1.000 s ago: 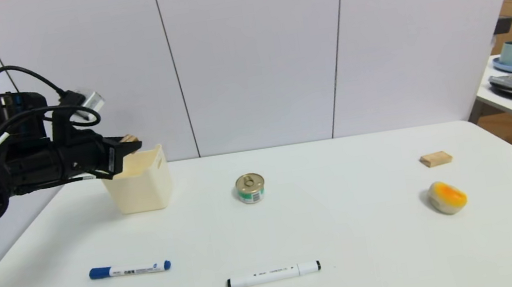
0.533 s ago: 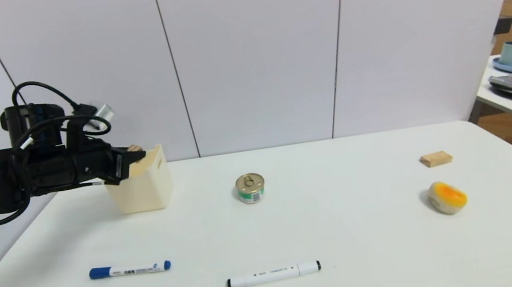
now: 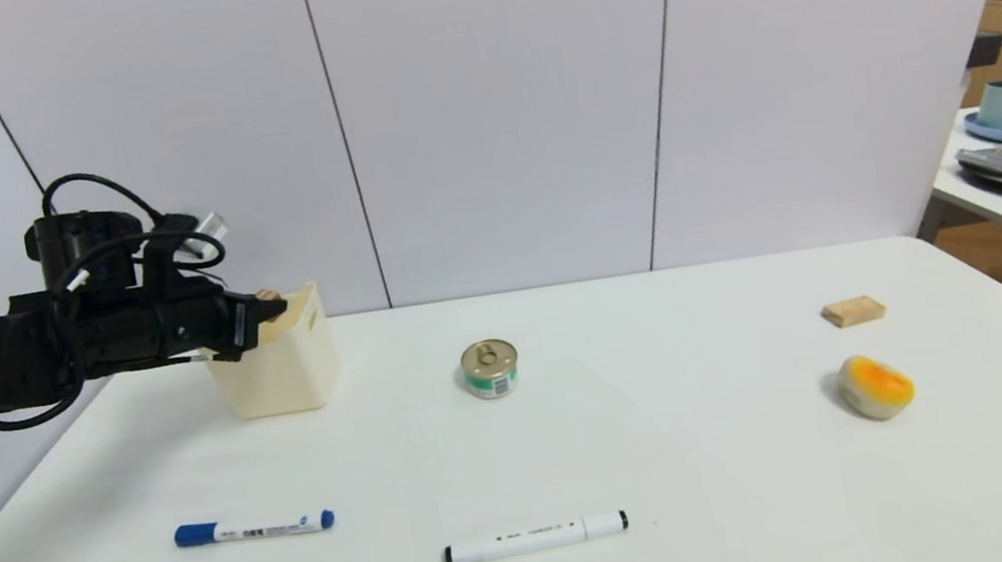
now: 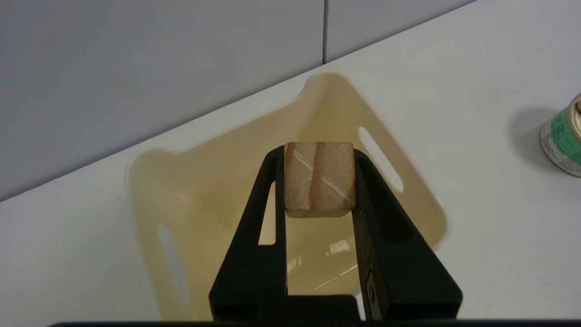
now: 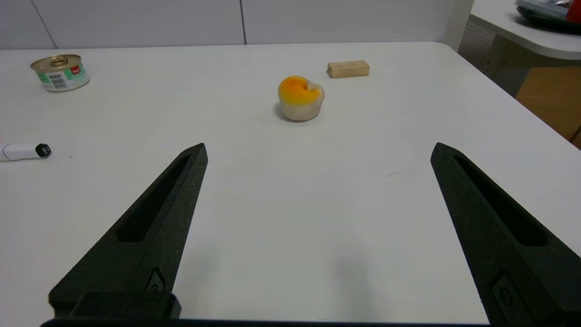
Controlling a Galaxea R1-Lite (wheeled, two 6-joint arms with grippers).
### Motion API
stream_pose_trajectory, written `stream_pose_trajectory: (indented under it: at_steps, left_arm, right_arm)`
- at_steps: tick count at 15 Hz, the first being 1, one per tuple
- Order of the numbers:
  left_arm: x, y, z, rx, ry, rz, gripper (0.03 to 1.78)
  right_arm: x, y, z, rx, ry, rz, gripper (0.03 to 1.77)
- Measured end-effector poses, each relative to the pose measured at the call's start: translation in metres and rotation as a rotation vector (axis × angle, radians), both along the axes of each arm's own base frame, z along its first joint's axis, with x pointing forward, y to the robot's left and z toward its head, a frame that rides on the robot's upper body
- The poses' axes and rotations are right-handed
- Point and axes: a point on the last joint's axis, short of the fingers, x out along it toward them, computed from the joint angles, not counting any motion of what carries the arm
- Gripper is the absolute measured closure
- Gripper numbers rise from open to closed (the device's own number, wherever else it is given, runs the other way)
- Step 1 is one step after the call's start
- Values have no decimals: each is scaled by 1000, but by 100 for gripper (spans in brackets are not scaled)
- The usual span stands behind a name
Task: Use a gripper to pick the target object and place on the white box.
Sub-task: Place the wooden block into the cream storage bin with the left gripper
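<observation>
Head view: left gripper [image 3: 256, 313] reaches over the near-left rim of the white box [image 3: 284, 375] at the table's [image 3: 682, 452] back left. Fingers clamped on the small wooden cube [image 3: 269, 296], held in the air above the box opening, not touching the walls. Left wrist view shows cube [image 4: 319, 177] pinched between both fingers [image 4: 272, 181], box interior [image 4: 204, 190] below. Right gripper [image 5: 317, 152] hovers low over bare table, fingers spread wide, holding nothing. Tin can [image 3: 490, 368], flat wooden block [image 3: 853, 311], orange-topped object [image 3: 876, 386], two markers [image 3: 253, 527] lie apart on the table.
</observation>
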Motion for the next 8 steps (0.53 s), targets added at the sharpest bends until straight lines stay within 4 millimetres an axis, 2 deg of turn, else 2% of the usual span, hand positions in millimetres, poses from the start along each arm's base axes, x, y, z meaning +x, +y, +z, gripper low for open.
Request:
stream_pose_trajectory:
  at_steps: [4, 8]
  left_arm:
    - [4, 0, -2, -2, 3, 1, 137]
    - [5, 0, -6, -2, 25, -1, 86]
  right_arm:
    - [0, 0, 0, 0, 0, 0, 10]
    - [0, 0, 0, 0, 0, 0, 10]
